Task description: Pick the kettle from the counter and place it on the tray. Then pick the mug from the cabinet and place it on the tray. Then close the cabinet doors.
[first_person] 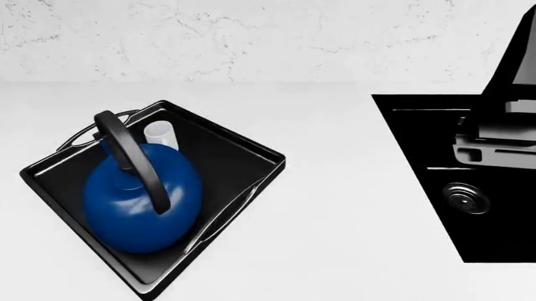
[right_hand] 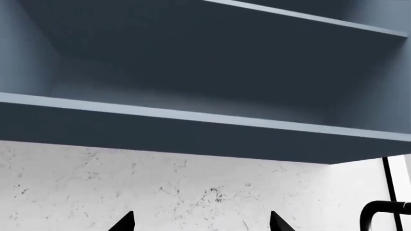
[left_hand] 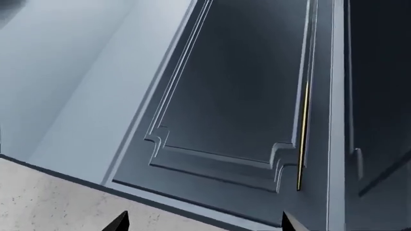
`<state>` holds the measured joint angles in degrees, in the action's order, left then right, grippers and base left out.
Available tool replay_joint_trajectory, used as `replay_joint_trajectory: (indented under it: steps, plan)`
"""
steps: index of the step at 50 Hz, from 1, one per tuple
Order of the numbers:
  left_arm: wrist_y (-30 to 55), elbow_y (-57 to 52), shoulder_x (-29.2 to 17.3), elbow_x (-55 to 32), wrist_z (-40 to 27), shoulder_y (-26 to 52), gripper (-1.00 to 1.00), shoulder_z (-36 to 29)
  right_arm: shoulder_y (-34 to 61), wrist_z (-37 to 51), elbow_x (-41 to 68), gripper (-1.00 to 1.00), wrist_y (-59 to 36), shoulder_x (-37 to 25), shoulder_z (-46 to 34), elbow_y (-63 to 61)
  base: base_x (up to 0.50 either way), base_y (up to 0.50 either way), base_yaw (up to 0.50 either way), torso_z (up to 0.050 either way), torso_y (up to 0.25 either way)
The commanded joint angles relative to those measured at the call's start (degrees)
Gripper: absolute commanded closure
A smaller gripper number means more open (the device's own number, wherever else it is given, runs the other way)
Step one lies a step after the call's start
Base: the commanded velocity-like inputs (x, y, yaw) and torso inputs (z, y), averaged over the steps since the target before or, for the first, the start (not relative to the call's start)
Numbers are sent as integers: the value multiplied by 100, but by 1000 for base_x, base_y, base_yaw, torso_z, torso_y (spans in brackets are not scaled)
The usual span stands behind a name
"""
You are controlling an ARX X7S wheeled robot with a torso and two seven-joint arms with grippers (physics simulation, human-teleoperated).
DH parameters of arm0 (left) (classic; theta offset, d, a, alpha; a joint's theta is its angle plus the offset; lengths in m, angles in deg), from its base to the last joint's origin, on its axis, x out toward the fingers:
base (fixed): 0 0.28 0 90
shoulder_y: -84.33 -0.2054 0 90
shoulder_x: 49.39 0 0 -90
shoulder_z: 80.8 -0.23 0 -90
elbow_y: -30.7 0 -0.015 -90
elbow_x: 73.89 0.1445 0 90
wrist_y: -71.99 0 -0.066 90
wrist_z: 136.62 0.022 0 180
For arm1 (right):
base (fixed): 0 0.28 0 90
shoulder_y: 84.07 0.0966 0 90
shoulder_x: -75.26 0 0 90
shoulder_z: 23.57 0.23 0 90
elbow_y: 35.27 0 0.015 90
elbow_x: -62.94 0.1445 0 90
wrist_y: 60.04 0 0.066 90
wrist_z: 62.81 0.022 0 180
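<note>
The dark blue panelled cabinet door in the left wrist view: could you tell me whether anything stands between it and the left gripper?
Nothing visible does. The dark blue panelled cabinet door, with its slim brass handle, faces the left gripper across open space.

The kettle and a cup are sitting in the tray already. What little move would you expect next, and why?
Probably a push on the cabinet door with the left gripper, which faces it. The kettle and mug sit on the tray, and the shelves look open.

Kettle (first_person: 138, 210) deep blue, black handle; tray (first_person: 243, 157) glossy black; mug (first_person: 160, 134) white; counter (first_person: 335, 188) plain white; cabinet door (left_hand: 244, 86) dark slate-blue.
</note>
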<state>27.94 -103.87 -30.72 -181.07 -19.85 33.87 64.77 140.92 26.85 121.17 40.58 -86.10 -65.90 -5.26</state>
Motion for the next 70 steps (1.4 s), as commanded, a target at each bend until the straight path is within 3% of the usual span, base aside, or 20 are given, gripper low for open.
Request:
replay_joint_trajectory:
  steps: [1, 2, 3, 5, 6, 8, 9, 12, 13, 19, 25, 29, 31, 37, 41, 48, 50, 58, 64, 70]
  plan:
    - [-2198, 1064, -1867, 1008, 888, -108, -100, -1638, -2, 16, -169, -100, 112, -21, -238, 0, 0, 0, 0, 0, 0]
    - [-2210, 1101, -1868, 1050, 1002, -101, -100, -1635, -2, 17, -191, -100, 127, -21, -265, 0, 0, 0, 0, 0, 0]
    - [-1351, 1731, -1008, 1543, 474, 758, -100, -2494, -2, 19, -207, -100, 138, -21, -292, 0, 0, 0, 0, 0, 0]
    - [368, 1659, 711, 3262, 2193, 2477, -100, -4213, -2, 23, -257, -100, 177, -19, -360, 0, 0, 0, 0, 0, 0]
    - [1228, 2041, 1570, 4119, 1866, 3337, -100, -4596, -2, 25, -272, -100, 193, -20, -389, 0, 0, 0, 0, 0, 0]
    - [2947, 2321, 3289, 4122, 1761, 5055, -100, -4993, -2, 28, -338, -100, 242, -17, -479, 0, 0, 0, 0, 0, 0]
    - [3806, 2464, 3582, 4281, 1877, 5915, -100, -5221, -2, 28, -345, -100, 251, -15, -494, 0, 0, 0, 0, 0, 0]
    - [3604, 2885, 3783, 4658, 2162, 8493, -100, -5741, -2, 28, -379, -100, 279, -16, -537, 0, 0, 0, 0, 0, 0]
    - [3464, 3051, 3873, 4783, 2267, 8998, -100, -5912, -2, 28, -385, -100, 286, -23, -547, 0, 0, 0, 0, 0, 0]
    - [3076, 3785, 4466, 5682, 2901, 9544, -100, -6406, -2, 23, -518, -100, 386, -84, -686, 0, 0, 0, 0, 0, 0]
    - [3540, 3542, 5834, 9603, 5718, 9546, -100, -5852, -1, 14, -588, -100, 433, -149, -747, 0, 0, 0, 0, 2, 2]
    - [3545, 3543, 6466, 10873, 6735, 9546, -100, -5627, -1, -1, -619, -100, 446, -162, -748, 0, 0, 0, 0, 0, 3]
    - [3516, 3558, 6609, 10575, 6574, 9546, -100, -5466, -1, -18, -617, -100, 441, -178, -736, 0, 0, 0, 0, 0, 0]
    - [3108, 3948, 6536, 8007, 4710, 9546, -100, -5290, -1, -33, -671, -100, 485, -202, -805, 0, 0, 0, 0, 2, 4]
    - [2836, 4239, 6629, 7402, 4214, 9546, -100, -5369, -1, -3, -770, -100, 523, -154, -940, 0, 0, 0, 0, 0, 3]
    - [2236, 4682, 7091, 8222, 4744, 9546, -100, -5484, 0, 12, -904, -100, 559, -162, -1086, 0, 0, 0, 0, 0, 2]
    - [2209, 4843, 7123, 7960, 4688, 9546, -100, -5478, -1, 18, -932, -100, 582, -172, -1140, 0, 0, 0, 0, 5, 0]
    - [1658, 5815, 7130, 8761, 4928, 9546, -100, -6051, -1, 20, -1160, -100, 688, -246, -1385, 0, 0, 0, 0, 0, 1]
    - [1348, 6682, 7129, 7618, 5163, 9546, -100, -5679, -1, 21, -1299, -100, 733, -257, -1505, 0, 0, 0, 0, 2, 0]
    - [1352, 7043, 7130, 7320, 5638, 9546, -100, -5814, 0, 25, -1418, -100, 773, -214, -1575, 0, 0, 0, 0, 0, 0]
